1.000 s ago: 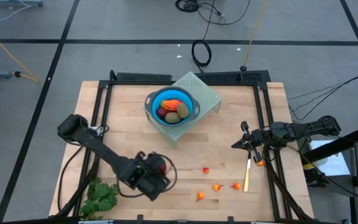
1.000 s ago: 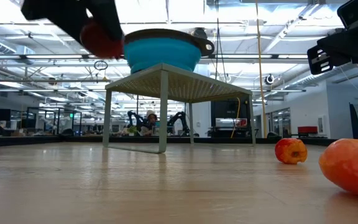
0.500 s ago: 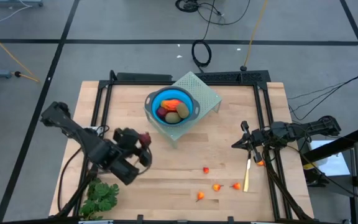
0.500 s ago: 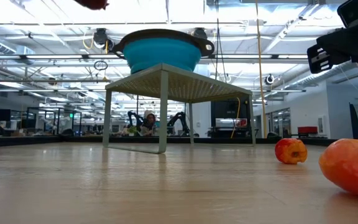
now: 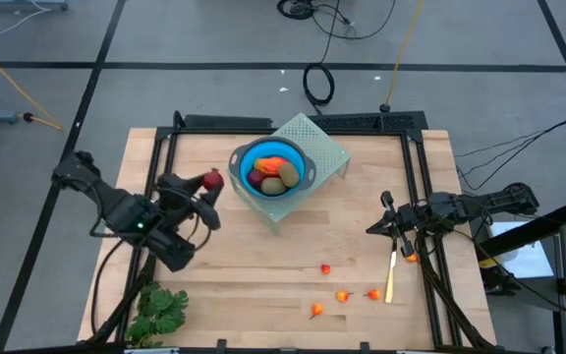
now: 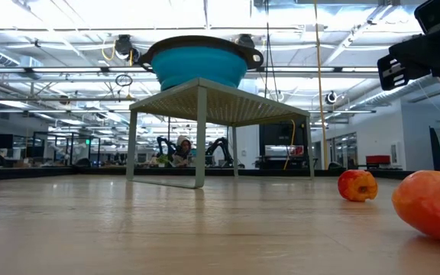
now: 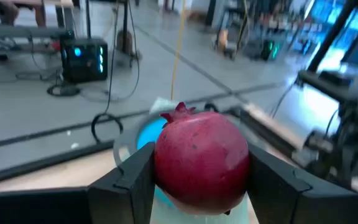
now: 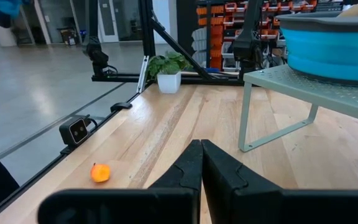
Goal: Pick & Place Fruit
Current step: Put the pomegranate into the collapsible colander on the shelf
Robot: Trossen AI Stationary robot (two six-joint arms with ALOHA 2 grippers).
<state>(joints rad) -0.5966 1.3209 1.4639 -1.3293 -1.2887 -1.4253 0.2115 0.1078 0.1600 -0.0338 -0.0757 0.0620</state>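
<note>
Left gripper (image 5: 207, 187) clenches a dark-red round pomegranate (image 7: 201, 160); it should centre above the blue bowl (image 5: 296, 166) (already part-filled) before releasing.

I have swung my left gripper (image 5: 207, 187) from the lower middle of the high view, where it hung low by the front edge of the table (image 5: 362, 226), up and leftward, so it now sits left of centre, just beside the blue bowl (image 5: 271, 169). The dark-red ball (image 5: 212, 180) pinched between my fingers came along, and both have left the low view's upper left corner.
</note>
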